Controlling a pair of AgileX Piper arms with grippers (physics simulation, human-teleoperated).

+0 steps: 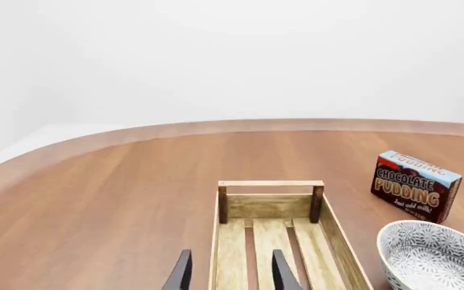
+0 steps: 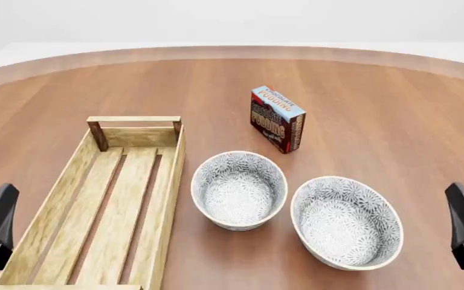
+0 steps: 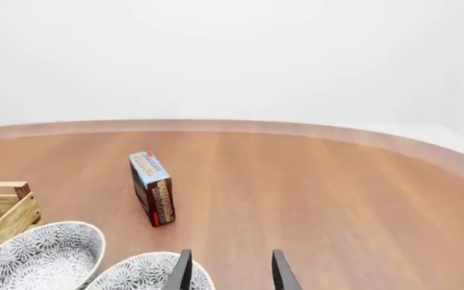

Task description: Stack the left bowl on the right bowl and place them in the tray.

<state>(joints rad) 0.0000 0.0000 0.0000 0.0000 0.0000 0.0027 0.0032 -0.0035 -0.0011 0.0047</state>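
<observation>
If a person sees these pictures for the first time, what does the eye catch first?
Two patterned grey bowls sit side by side at the table's centre, the left bowl and the right bowl. The long wooden tray lies to their left, and an upright chocolate pudding box stands behind them.

Light is bright, even and diffuse, with no glare or hot spots on the wooden table (image 2: 377,109). Shadows are faint and soft: a slight darkening under the left bowl (image 2: 238,189), the right bowl (image 2: 345,221) and the chocolate pudding box (image 2: 277,119). All three views are sharp, without blur or edge distortion.
</observation>
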